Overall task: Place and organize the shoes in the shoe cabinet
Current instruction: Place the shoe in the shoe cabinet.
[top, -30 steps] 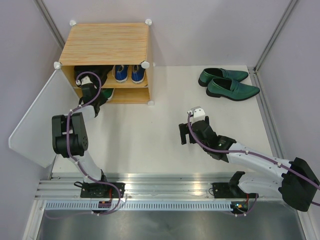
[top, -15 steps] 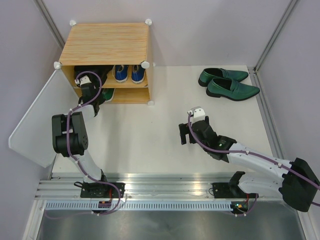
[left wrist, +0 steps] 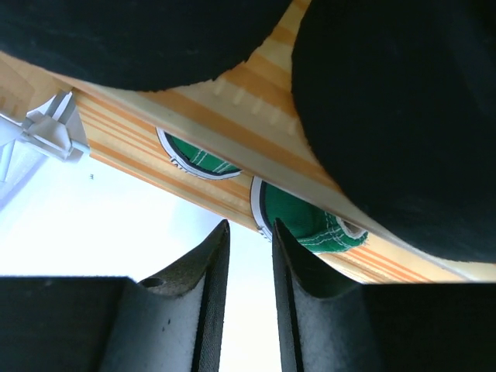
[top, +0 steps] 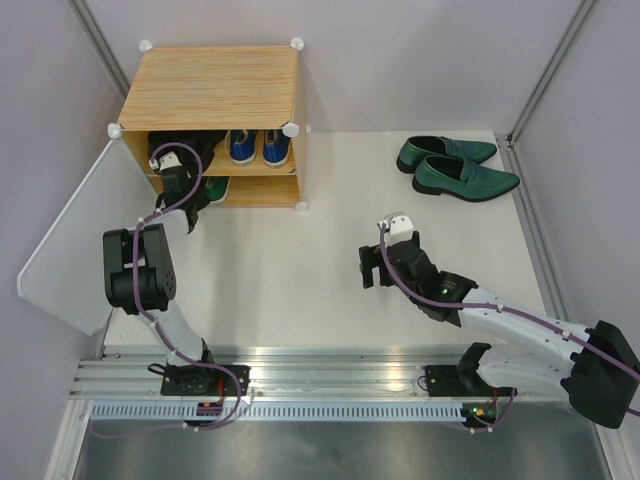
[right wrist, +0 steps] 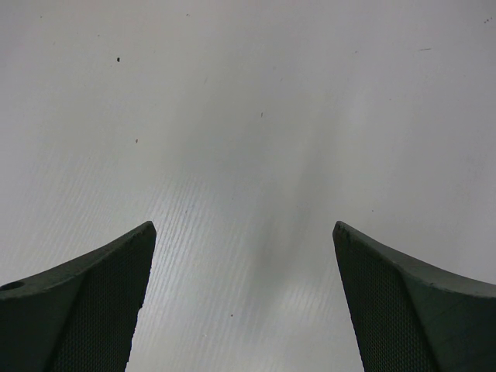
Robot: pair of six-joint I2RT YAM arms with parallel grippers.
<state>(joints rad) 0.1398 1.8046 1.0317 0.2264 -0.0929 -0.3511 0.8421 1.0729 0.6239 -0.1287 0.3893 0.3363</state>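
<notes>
The left gripper (left wrist: 246, 260) was seen nearly closed and empty at the cabinet (top: 212, 88) front; the right gripper (right wrist: 242, 298) was held wide apart over bare table (top: 300, 270). Two blue sneakers (top: 258, 146) and black boots (left wrist: 387, 116) were shelved above two green sneakers (left wrist: 298, 221); two loafers (top: 458, 167) lay outside. No writing could be read.

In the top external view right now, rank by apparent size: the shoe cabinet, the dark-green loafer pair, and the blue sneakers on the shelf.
1. Shoe cabinet, largest by far.
2. Dark-green loafer pair.
3. Blue sneakers, smallest as seen, though the cabinet top hides most of them.
</notes>
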